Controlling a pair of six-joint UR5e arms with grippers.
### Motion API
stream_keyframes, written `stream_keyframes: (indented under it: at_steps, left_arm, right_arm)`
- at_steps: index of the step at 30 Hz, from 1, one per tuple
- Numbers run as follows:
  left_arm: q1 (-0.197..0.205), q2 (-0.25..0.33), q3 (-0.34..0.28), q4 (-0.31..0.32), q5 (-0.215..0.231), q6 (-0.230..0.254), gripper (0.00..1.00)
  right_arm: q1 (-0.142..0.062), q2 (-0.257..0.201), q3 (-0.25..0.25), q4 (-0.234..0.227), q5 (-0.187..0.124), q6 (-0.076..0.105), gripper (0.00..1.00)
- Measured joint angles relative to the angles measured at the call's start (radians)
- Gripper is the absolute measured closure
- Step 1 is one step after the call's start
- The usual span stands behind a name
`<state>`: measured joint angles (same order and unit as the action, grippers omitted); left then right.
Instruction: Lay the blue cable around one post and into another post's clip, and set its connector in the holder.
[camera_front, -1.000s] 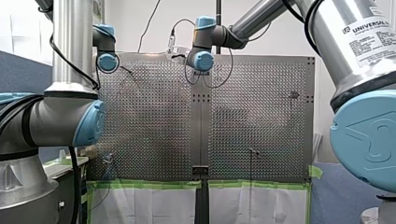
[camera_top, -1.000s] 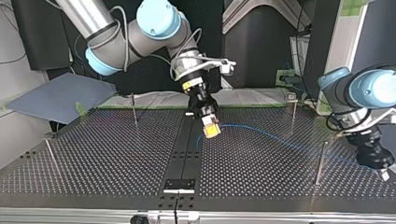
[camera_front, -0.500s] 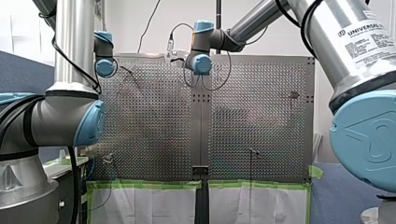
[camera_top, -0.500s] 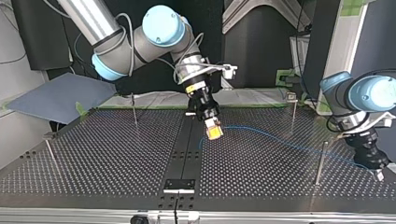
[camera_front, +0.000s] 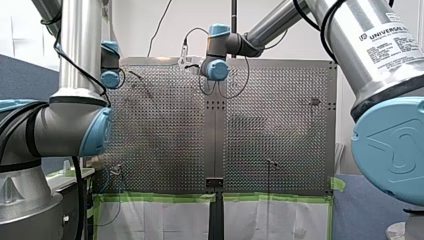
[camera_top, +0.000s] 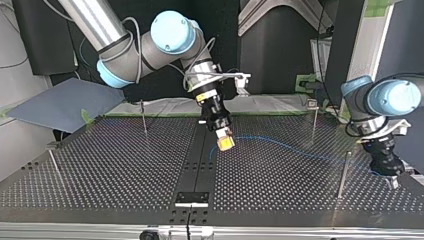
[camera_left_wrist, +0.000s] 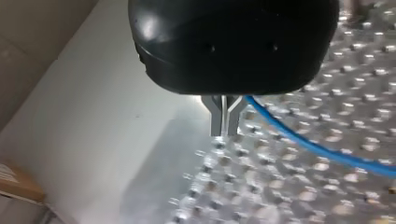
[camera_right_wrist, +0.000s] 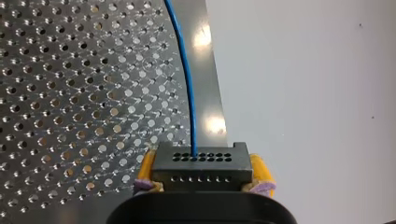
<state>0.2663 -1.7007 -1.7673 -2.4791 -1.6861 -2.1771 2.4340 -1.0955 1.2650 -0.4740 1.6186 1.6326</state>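
In the top view my right gripper hangs over the table's middle strip, its yellow pads shut on a black connector block. The blue cable leaves that block and curves low over the perforated plate to my left gripper at the view's right edge. The left wrist view shows the metal fingers pressed together, with the blue cable coming out at their side. A thin post stands just beside my left gripper and another post stands behind the cable.
Two more posts stand in the top view's left half. A small black-and-white fixture sits on the middle strip near the front edge. A grey sheet lies off the table at the far left.
My left gripper has slid towards the top view's left, nearer the post, taking the cable end along. My right wrist has turned a little, with the connector staying over the middle strip.
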Motion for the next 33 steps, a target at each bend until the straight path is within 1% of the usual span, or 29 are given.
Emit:
stream_keyframes:
  at_steps: [4, 12, 15, 20, 27, 33]
  left_arm:
    - [-0.003, -0.016, 0.000, 0.002, 0.009, 0.002, 0.93]
    - [-0.002, -0.022, 0.000, 0.004, 0.024, -0.006, 0.93]
    - [-0.004, -0.031, 0.000, 0.005, 0.036, -0.007, 0.93]
    - [-0.009, -0.049, 0.000, 0.006, 0.048, -0.002, 0.93]
    - [-0.014, -0.052, 0.000, 0.010, 0.067, 0.004, 0.93]
    - [-0.023, -0.052, 0.001, 0.014, 0.085, 0.009, 0.93]
  right_arm:
    - [-0.001, 0.002, 0.000, 0.005, 0.000, 0.000, 1.00]
    - [-0.006, 0.011, 0.001, 0.012, 0.002, 0.000, 1.00]
    - [-0.009, 0.013, 0.001, 0.016, 0.004, 0.000, 1.00]
    - [-0.017, 0.018, 0.000, 0.017, 0.010, 0.003, 1.00]
    - [-0.029, 0.020, 0.000, 0.002, 0.014, 0.006, 1.00]
    - [-0.041, 0.025, 0.000, -0.002, 0.012, 0.009, 1.00]
